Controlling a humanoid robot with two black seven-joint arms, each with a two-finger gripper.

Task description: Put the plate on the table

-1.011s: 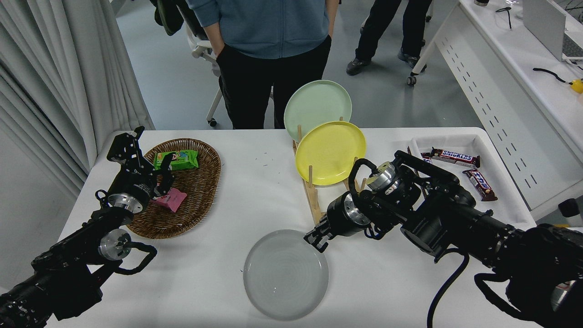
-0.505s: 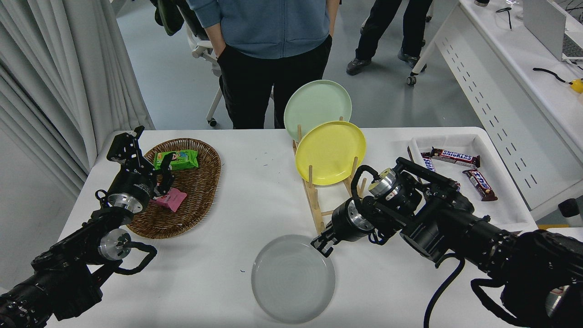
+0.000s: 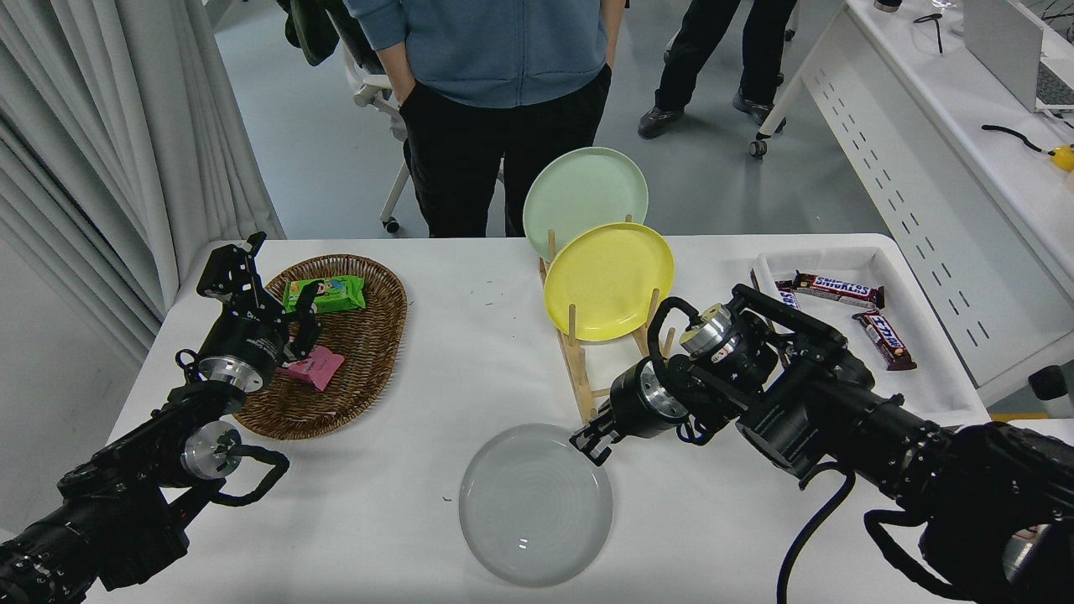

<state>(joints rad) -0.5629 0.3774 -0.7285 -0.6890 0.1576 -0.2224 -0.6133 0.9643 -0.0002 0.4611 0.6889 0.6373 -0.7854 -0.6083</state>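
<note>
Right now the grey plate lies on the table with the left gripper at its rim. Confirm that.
Wrong arm. The head view shows the right gripper at the rim of the grey plate, which lies on the table. The left gripper is over the basket.

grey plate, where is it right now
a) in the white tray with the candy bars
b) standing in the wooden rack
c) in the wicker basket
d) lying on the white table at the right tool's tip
d: the grey plate lies on the white table, with the right tool at its upper right rim.
</note>
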